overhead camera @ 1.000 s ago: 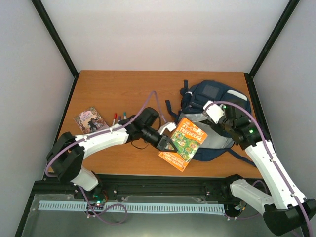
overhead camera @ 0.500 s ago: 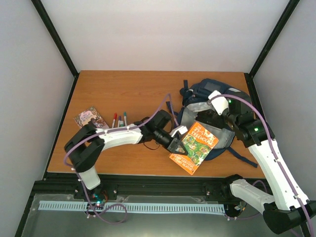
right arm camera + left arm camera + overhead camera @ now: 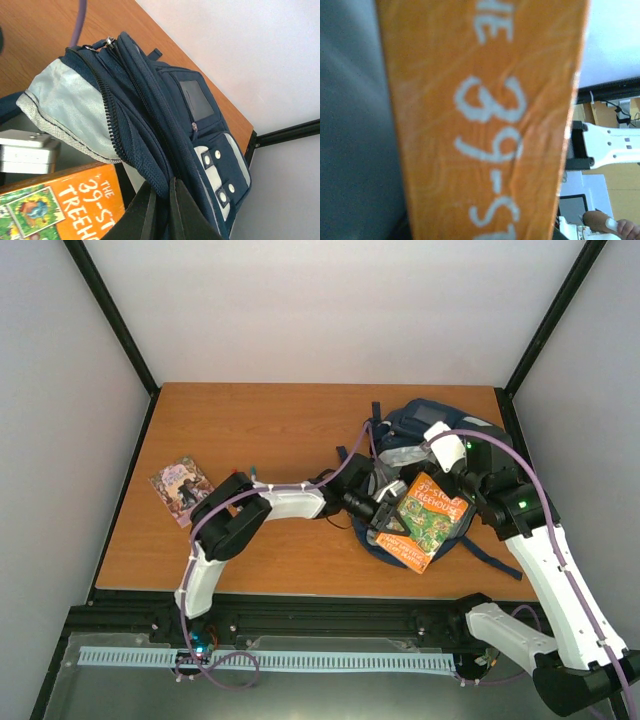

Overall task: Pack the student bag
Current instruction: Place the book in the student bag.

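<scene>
Arm stretched rightward, the left hand pinches the orange book; just beyond it, the right hand pinches the student bag rim.

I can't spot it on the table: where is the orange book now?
In the top view, the orange book is on the right side, held by the left tool at the near edge of the open student bag.

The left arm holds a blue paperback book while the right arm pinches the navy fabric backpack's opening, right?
Almost: the paperback book is orange, not blue, as the top view shows. Otherwise, left gripper holds it, right gripper pinches the navy fabric backpack.
</scene>
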You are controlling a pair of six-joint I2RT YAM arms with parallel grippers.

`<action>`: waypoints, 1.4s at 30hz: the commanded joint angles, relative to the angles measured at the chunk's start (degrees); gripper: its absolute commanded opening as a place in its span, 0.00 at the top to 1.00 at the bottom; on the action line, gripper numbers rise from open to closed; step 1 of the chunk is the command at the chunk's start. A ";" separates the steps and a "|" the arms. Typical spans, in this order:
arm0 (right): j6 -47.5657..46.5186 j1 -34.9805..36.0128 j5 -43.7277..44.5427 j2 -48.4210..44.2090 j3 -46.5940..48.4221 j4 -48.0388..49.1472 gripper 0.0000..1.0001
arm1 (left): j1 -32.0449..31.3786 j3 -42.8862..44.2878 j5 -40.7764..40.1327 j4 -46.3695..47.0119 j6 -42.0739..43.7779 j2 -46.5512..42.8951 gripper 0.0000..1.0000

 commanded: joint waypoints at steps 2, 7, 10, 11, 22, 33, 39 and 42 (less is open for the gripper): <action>2.27 -0.17 -3.53 -3.33 3.60 7.88 0.97 | 1.24 5.92 1.91 10.55 -5.16 3.89 0.99; 2.56 -0.13 -5.87 -4.38 3.15 7.75 0.97 | 2.66 12.04 0.69 4.66 -2.91 9.23 0.99; 2.72 -0.18 -6.99 -4.74 3.45 7.76 0.97 | 3.66 14.26 0.08 4.48 -3.01 12.23 0.99; 2.76 -0.16 -7.21 -4.75 3.52 7.72 0.97 | 4.07 14.38 0.03 5.38 -3.70 12.92 0.99; 2.16 -0.19 -9.51 -7.36 -0.24 8.69 0.97 | 7.65 21.73 -2.90 -2.67 -1.04 19.85 0.98; 1.33 -0.14 -8.21 -10.12 -4.82 10.37 0.97 | 7.65 17.11 -10.98 -9.86 2.00 12.92 0.41; 1.82 -0.17 -6.77 -10.89 -8.17 12.63 0.97 | 7.43 7.81 -18.35 -5.80 -0.35 4.99 0.32; 2.22 -0.21 -6.79 -11.08 -9.21 13.23 0.97 | 7.09 3.80 -22.80 -4.25 -2.12 1.71 0.29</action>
